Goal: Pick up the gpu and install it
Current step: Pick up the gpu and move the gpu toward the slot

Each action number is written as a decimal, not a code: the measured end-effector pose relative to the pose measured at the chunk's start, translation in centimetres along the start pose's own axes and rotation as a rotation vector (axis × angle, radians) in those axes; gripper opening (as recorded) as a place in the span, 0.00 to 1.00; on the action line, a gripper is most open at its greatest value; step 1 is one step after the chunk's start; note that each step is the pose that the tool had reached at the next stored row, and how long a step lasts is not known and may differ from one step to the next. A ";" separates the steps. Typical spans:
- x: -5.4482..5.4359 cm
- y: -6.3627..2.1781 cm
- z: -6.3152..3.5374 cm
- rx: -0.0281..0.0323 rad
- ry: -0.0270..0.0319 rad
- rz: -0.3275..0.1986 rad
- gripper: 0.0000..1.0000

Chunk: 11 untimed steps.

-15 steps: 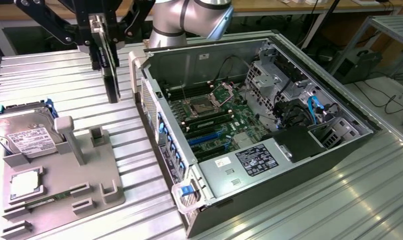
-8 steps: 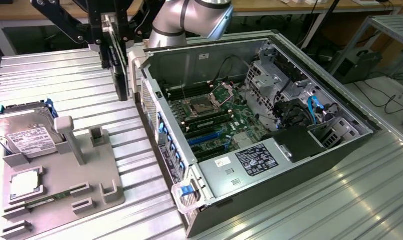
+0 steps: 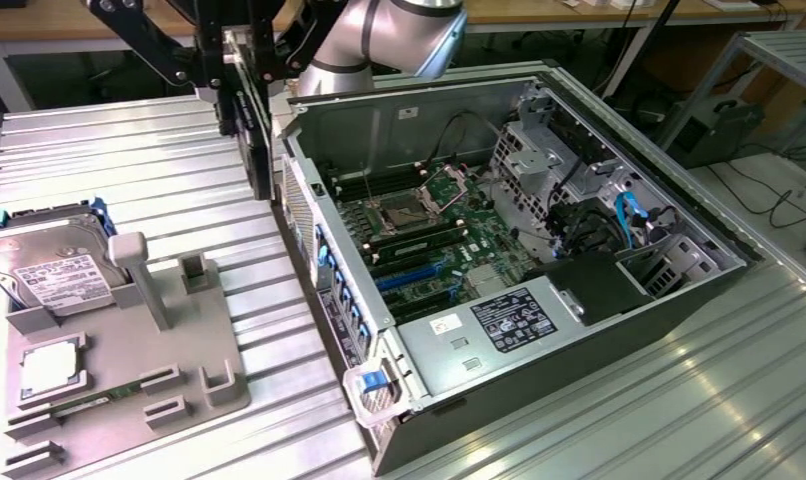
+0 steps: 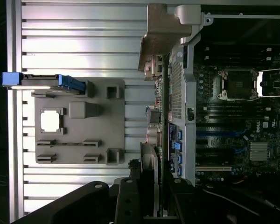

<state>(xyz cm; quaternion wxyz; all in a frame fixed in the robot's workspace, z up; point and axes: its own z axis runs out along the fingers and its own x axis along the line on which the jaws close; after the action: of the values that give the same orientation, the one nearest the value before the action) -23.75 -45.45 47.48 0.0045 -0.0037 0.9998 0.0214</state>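
Observation:
The gpu [image 3: 258, 140] hangs upright as a thin dark card, well above the ribbed table and just outside the open computer case [image 3: 417, 105], on the exterior view's left of its rear wall. My gripper [image 3: 240, 62] is shut on the card's upper part. In the wrist view the gpu [image 4: 164, 116] shows edge-on with its silver bracket [image 4: 164, 32] at the far end. There it runs alongside the case's port panel [image 4: 177, 93], held between my gripper [image 4: 154, 198] fingers. The motherboard [image 3: 423, 225] with its blue slots [image 3: 410, 280] lies exposed inside the case.
A grey parts fixture [image 3: 196, 350] sits on the exterior view's left, holding a silver hard drive [image 3: 50, 265], a processor [image 3: 50, 365] and a memory stick [image 3: 90, 402]. Drive cages and cables [image 3: 617, 215] crowd the case's far side. Ribbed metal table [image 3: 670, 400] surrounds everything.

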 end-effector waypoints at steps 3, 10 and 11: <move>-0.5 0.00 0.04 -0.0001 0.0000 0.000 0.28; -1.8 -0.02 0.12 -0.0001 -0.0001 0.000 0.28; -2.0 -0.02 0.12 0.0000 0.0000 0.000 0.28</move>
<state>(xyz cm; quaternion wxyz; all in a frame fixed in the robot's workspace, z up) -21.80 -45.45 47.38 0.0045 -0.0037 0.9998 0.0214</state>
